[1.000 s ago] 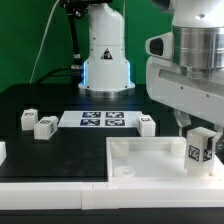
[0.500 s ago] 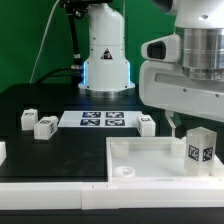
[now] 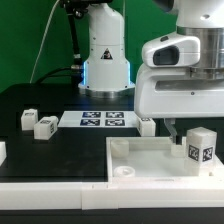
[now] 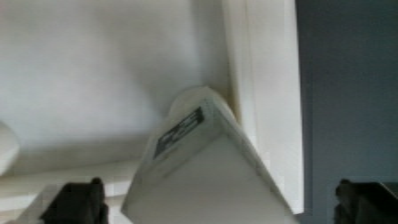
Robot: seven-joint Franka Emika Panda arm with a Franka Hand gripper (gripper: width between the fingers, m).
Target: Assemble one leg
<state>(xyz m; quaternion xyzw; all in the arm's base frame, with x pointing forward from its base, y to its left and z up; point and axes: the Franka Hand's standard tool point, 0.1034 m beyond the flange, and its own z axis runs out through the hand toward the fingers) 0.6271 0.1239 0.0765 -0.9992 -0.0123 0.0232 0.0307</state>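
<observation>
The leg (image 3: 201,147), a white block with marker tags, stands upright on the far right part of the large white panel (image 3: 145,160). My gripper (image 3: 196,124) hovers just above it with its jaws spread wide. One dark finger (image 3: 168,127) hangs to the exterior view's left of the leg. In the wrist view the leg (image 4: 199,160) sits between the two dark fingertips (image 4: 75,202) with a gap on each side, and the gripper (image 4: 217,206) holds nothing.
Three more small white legs lie on the black table: two (image 3: 28,119) (image 3: 45,126) at the exterior view's left, one (image 3: 146,124) by the marker board (image 3: 103,120). Another white part (image 3: 2,150) shows at the left edge. The arm's base (image 3: 105,55) stands behind.
The gripper was shut on the leg a second ago. It has opened, let the leg go and shifted slightly sideways. The leg stays standing on the panel.
</observation>
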